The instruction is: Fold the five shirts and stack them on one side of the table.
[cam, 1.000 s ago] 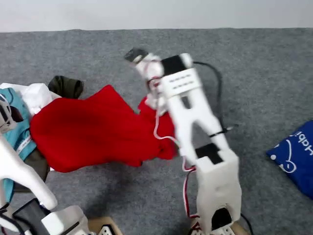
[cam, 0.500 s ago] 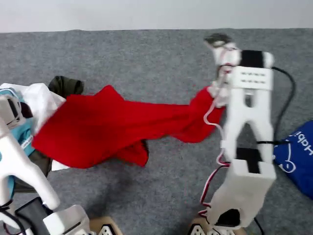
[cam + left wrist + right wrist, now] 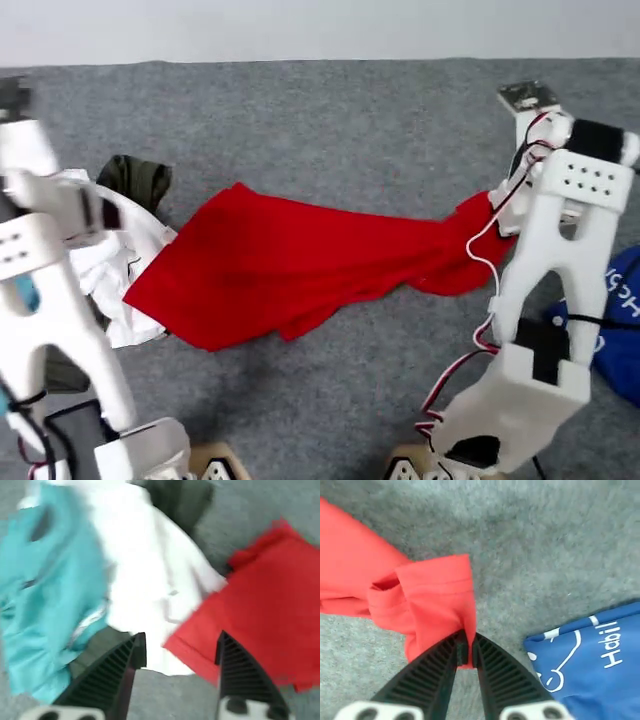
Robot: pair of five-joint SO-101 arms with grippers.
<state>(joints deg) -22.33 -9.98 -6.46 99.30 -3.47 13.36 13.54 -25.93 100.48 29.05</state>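
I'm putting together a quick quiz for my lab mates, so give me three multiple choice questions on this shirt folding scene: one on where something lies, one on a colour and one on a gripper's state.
1. Where does the blue shirt lie?
A) at the table's edge beside the right arm
B) under the left arm
C) at the table's middle

2. What colour is the shirt in the right gripper?
A) white
B) teal
C) red

3. How is the left gripper?
A) shut on cloth
B) open, holding nothing
C) shut and empty

Answers:
1 A: the high view shows it beside that arm.
2 C: the jaws pinch the red shirt at its hem.
3 B: its jaws stand wide apart, gripping nothing.
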